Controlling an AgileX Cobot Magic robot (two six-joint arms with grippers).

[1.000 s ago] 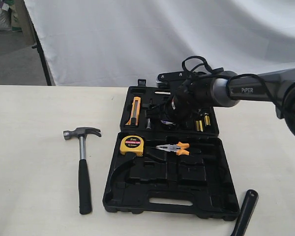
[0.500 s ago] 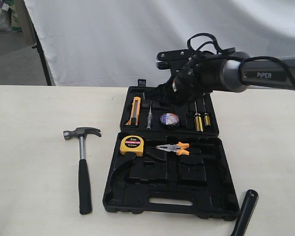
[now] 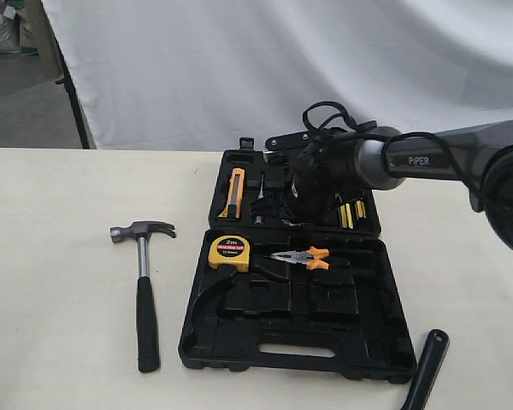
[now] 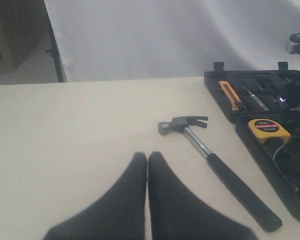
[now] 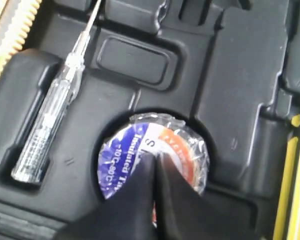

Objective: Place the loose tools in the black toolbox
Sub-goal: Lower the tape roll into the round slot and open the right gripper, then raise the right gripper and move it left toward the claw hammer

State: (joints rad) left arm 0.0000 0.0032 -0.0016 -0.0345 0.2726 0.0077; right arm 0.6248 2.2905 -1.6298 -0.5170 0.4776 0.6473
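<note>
The black toolbox [image 3: 325, 342] lies open on the table. The tape roll [image 5: 120, 155] sits in its round recess in the far half. My right gripper [image 5: 154, 156] is shut, with its tips resting on the roll's face; in the exterior view the gripper [image 3: 278, 205] hides the roll. The claw hammer [image 3: 144, 282] lies on the table left of the box, also seen in the left wrist view [image 4: 215, 165]. A black wrench handle [image 3: 426, 369] lies at the front right, its head out of frame. My left gripper [image 4: 147, 156] hovers shut and empty near the hammer.
In the near half sit a yellow tape measure [image 3: 229, 249] and orange-handled pliers [image 3: 303, 256]. The far half holds an orange knife [image 3: 233, 191], yellow screwdrivers [image 3: 352, 212] and a clear tester screwdriver [image 5: 50, 120]. A white backdrop hangs behind the table.
The right gripper rose off the tape roll, leaving it in its recess, then came back down onto it while its jaws went from open to shut.
</note>
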